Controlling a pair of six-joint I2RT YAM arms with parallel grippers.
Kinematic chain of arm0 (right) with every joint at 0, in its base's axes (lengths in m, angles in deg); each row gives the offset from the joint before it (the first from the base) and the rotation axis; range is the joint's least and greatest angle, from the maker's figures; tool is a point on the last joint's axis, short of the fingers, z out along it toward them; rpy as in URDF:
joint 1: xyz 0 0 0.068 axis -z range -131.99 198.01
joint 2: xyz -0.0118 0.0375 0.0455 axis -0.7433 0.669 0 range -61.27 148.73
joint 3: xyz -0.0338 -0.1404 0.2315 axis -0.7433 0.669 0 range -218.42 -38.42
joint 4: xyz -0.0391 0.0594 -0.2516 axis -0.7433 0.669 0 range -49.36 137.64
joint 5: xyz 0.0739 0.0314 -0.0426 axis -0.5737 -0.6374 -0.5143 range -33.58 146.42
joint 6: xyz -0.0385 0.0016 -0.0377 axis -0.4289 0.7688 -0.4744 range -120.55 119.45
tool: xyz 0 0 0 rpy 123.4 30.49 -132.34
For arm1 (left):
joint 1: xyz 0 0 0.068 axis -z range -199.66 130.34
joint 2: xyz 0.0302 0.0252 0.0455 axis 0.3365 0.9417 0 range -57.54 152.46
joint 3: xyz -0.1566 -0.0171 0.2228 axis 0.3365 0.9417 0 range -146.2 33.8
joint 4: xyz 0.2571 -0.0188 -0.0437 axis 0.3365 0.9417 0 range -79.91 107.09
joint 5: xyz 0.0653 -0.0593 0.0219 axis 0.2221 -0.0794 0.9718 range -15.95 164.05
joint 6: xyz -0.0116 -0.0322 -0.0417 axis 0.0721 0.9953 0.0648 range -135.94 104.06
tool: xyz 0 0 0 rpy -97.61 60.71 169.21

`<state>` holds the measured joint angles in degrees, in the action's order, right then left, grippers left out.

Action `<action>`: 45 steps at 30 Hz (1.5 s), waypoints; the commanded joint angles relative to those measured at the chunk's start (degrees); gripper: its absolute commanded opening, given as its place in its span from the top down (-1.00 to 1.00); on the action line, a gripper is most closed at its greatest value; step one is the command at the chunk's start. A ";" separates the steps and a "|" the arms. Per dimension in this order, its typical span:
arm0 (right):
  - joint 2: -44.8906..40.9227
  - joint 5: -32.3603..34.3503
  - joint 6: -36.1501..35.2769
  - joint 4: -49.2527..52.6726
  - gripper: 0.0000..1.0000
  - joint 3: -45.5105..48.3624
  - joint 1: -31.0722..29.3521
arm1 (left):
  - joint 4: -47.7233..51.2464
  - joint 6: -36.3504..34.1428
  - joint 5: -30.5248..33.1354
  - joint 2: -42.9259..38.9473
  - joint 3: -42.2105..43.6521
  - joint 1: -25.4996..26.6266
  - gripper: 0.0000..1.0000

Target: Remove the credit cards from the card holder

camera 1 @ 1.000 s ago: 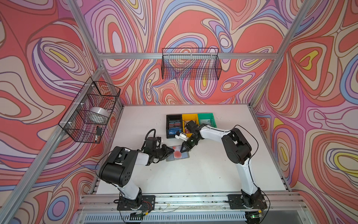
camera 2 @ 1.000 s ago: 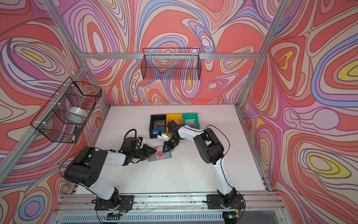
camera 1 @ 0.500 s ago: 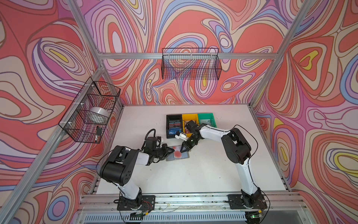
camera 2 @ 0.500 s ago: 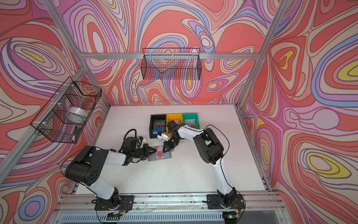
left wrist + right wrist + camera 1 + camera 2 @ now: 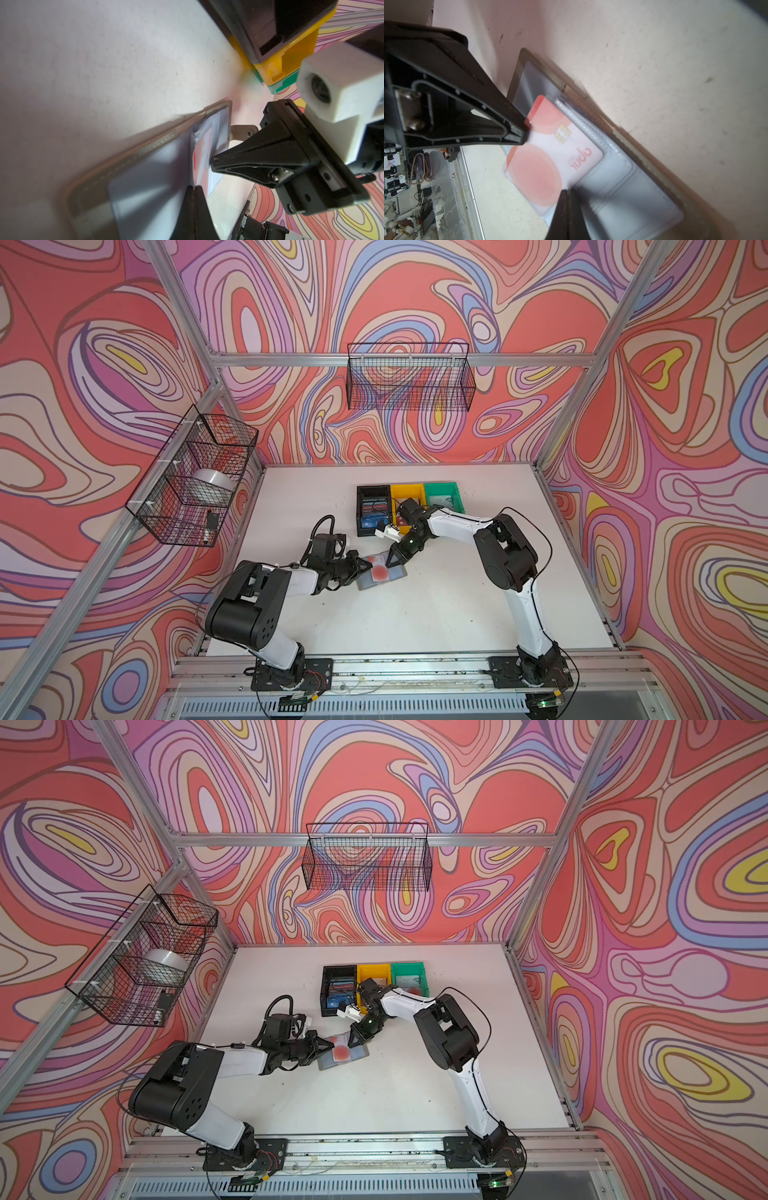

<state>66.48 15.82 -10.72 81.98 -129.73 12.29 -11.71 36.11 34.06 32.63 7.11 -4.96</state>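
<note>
**Both grippers closed at the open card holder, pale card lying on its sleeves**

The card holder (image 5: 398,572) lay open and flat near the middle of the white table (image 5: 436,614), just in front of a row of three bins and not touching them. Its stitched border sat flush on the surface. The snap tab (image 5: 242,133) stuck out flat from the holder's right short end.

The pale card (image 5: 550,162), marked with round red blobs and a chip, lay on the translucent sleeves (image 5: 623,187). One corner was tucked against a sleeve's stitched seam, and the opposite end reached out over a loose sleeve leaf. Whether it passed the holder's border could not be told.

The left gripper (image 5: 368,567) lay low at the holder's left side. Its fingers were pressed together and pinched on the card's long edge; whether sleeve film was caught between them too could not be told. The right gripper (image 5: 390,565) pointed down from the bin side with its fingers fully together and nothing visibly between them. Its tip rested on the sleeves at the card's other edge. The two tips stood close, with the card between them.

Behind the holder, the black bin (image 5: 360,510) held a blue card (image 5: 371,522), with the yellow bin (image 5: 407,490) and green bin (image 5: 442,488) beside it. The right wrist filled the narrow strip between bins and holder, and the left wrist took up the holder's left side. Broad bare table lay in front of the holder, toward the arm bases, and to the right beneath the right arm's elbow.
</note>
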 commanded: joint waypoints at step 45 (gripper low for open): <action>4.00 1.22 1.46 1.64 1.00 -0.54 -0.49 | 5.03 -0.06 2.20 -1.95 2.71 0.28 0.95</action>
<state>67.44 14.18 -9.43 82.26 -130.60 12.31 -8.50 35.78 35.33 30.81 8.96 -4.92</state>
